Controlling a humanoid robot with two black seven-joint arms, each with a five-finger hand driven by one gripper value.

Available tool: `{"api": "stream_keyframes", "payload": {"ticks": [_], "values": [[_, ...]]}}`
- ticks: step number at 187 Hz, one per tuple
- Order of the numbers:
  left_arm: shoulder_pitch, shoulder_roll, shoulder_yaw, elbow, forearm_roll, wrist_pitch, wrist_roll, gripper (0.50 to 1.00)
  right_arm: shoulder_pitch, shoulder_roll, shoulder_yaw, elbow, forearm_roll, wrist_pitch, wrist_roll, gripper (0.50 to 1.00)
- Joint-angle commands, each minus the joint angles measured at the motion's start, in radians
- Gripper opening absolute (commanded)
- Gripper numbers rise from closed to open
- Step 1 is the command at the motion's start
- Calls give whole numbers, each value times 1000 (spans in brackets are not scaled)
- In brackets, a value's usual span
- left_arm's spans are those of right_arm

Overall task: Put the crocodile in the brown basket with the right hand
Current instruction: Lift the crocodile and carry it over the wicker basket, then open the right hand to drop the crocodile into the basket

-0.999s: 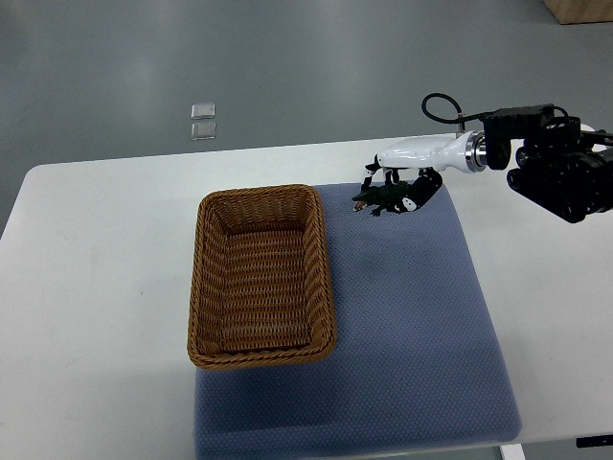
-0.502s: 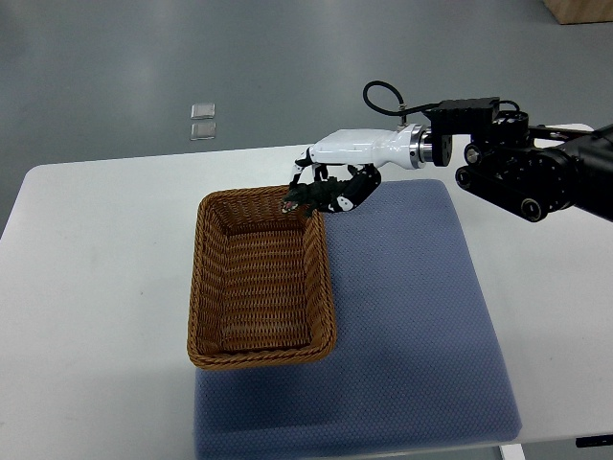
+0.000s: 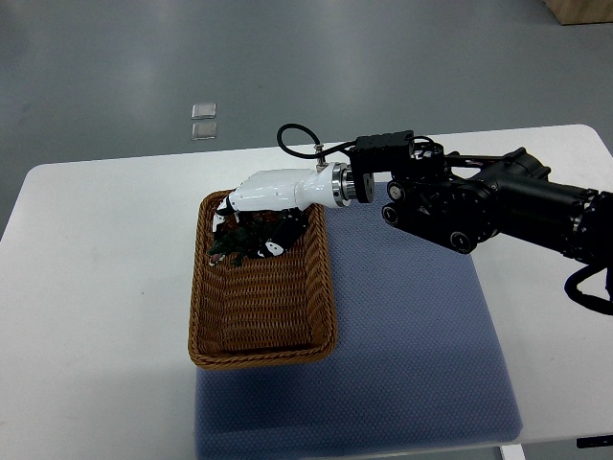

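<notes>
Dark green toy crocodile [image 3: 228, 245] gripped over the brown wicker basket [image 3: 263, 356]
The basket sat on a blue-grey textured mat's [image 3: 412, 345] 9 o'clock edge. Above its 12 o'clock end, the white robot right hand [image 3: 259, 213] curled its fingers around the crocodile, long axis roughly 8-to-2 o'clock, head end unclear.

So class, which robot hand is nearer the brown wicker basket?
Right. The right hand is over the far end of the wicker basket, gripping the crocodile; the left hand is out of view.
</notes>
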Motion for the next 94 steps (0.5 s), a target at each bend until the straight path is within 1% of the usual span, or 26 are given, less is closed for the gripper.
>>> {"api": "stream_keyframes", "payload": {"ticks": [1,12,17,18,19,20,21,22,23,24,26,27,28,29,30,31,32,33,34,35,36,40,53,56,60,94], "values": [[0,0,0,0,-1,1,0,1000,-7,6,-23,-2,-1,-2,0,513],[0,0,0,0,-1,0,0,1000,-9,12,-29,-5,-1,-11,0,552],[0,0,0,0,-1,0,0,1000,-13,13,-31,-7,-1,-18,0,592],[0,0,0,0,-1,0,0,1000,-13,13,-31,-7,-1,-18,0,592],[0,0,0,0,-1,0,0,1000,-15,13,-31,-7,1,-20,0,609],[0,0,0,0,-1,0,0,1000,-15,13,-31,-7,1,-20,0,609],[0,0,0,0,-1,0,0,1000,-16,15,-31,-7,1,-22,0,627],[0,0,0,0,-1,0,0,1000,-16,15,-31,-7,1,-22,0,627],[0,0,0,0,-1,0,0,1000,-16,16,-31,-7,1,-23,0,653],[0,0,0,0,-1,0,0,1000,-16,16,-31,-7,1,-23,0,654],[0,0,0,1,1,0,0,1000,-20,18,-31,-7,1,-26,0,711],[0,0,0,2,1,0,0,1000,-20,18,-31,-7,1,-26,0,711],[0,0,0,0,-1,0,0,1000,-20,20,-29,-7,1,-28,0,745],[0,0,0,0,-1,0,0,1000,-20,20,-29,-7,1,-28,0,746],[0,0,0,0,-1,0,0,1000,-21,20,-29,-7,2,-29,0,772],[0,0,0,0,-1,0,0,1000,-21,20,-29,-7,2,-29,0,772],[0,0,0,0,-1,0,0,1000,-21,21,-29,-7,4,-31,0,799],[0,0,0,0,-1,0,0,1000,-21,21,-29,-7,4,-31,0,799],[0,0,0,0,-1,0,0,1000,-21,23,-29,-7,5,-31,0,819],[0,0,0,0,-1,0,0,1000,-21,23,-29,-7,5,-31,0,819],[0,0,0,0,-1,0,0,1000,-21,24,-29,-7,7,-32,0,833],[0,0,0,0,-1,0,0,1000,-21,26,-29,-7,7,-34,0,854],[0,0,0,0,1,0,0,1000,-23,27,-29,-7,8,-34,0,872],[0,0,0,0,-1,0,0,1000,-24,27,-29,-7,10,-34,0,893],[0,0,0,0,-1,0,0,1000,-26,27,-29,-7,11,-34,0,905],[0,0,0,0,-1,0,0,1000,-30,18,-16,-7,19,-35,0,915]]}}
